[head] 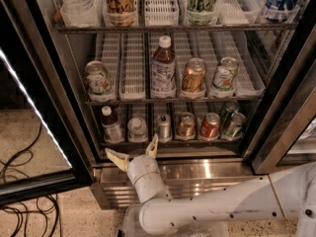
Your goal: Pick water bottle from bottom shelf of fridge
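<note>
The water bottle stands on the bottom shelf of the fridge, second lane from the left, its white cap facing me. My gripper is open and empty. It hovers just in front of the shelf's front rail, directly below the water bottle, with one finger to the left and the other up at the rail. It is not touching the bottle.
A white-capped brown drink bottle stands left of the water bottle, and a slim silver can and several cans stand to its right. The open glass door stands at the left. Cables lie on the floor.
</note>
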Motion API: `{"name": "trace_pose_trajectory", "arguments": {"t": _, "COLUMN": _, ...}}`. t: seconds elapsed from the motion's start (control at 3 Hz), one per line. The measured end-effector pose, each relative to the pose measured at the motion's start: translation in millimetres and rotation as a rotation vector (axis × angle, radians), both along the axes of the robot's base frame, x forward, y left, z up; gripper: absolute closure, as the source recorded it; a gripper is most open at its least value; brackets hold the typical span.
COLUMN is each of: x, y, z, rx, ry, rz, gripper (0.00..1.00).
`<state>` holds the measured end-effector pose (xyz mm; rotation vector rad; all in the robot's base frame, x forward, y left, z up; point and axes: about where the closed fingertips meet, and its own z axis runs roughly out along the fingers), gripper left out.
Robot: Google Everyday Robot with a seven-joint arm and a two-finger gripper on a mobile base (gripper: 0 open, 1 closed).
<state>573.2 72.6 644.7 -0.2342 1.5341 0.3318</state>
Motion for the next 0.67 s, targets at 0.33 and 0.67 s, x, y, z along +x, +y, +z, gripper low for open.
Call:
{"name": "trace_pose_trajectory", "arguments": {"t": 0.33, "x": 2.9, "y": 0.1, "z": -0.9, "rx": 0.000, "ry": -0.019, "rz": -0.013, "gripper": 0.05}}
{"name": "trace_pose_trajectory", "arguments": {"t": 0.67, "x": 9.5, "y": 0.5, "z": -2.2, "rx": -0.009, "ry": -0.038, "rz": -0.019, "gripper": 0.07}}
